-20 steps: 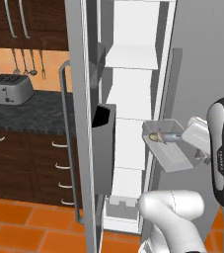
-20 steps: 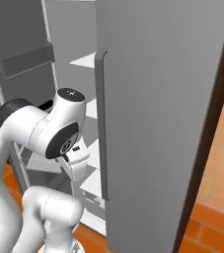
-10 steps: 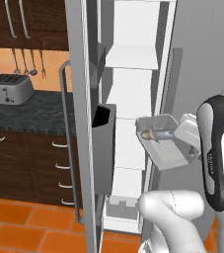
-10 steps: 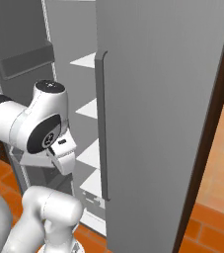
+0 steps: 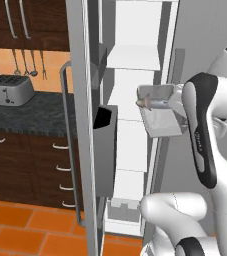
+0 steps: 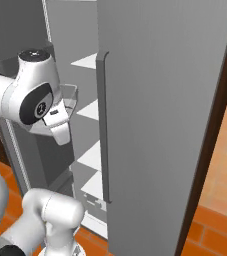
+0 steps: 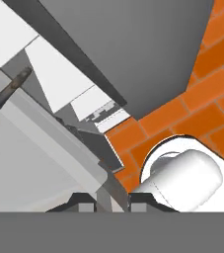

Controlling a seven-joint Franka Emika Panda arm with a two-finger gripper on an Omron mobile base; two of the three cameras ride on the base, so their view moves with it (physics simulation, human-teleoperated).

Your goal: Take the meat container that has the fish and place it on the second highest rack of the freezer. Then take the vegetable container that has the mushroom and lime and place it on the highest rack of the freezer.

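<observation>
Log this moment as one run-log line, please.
phase: carrying | pincer: shut on meat container rim | load: fish inside | location: raised before open freezer shelves | placed: not yet

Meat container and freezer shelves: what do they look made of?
Meat container: looks like clear or pale grey plastic, glossy; in the hand view the fish lies uncovered in front of its wall. Freezer shelves such as the second highest rack: flat matte white, likely plastic or coated metal; the render leaves that open. The door looks like matte grey metal.

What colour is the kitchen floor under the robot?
Orange brick-like tiles with darker joints, best seen in the hand view.
</observation>
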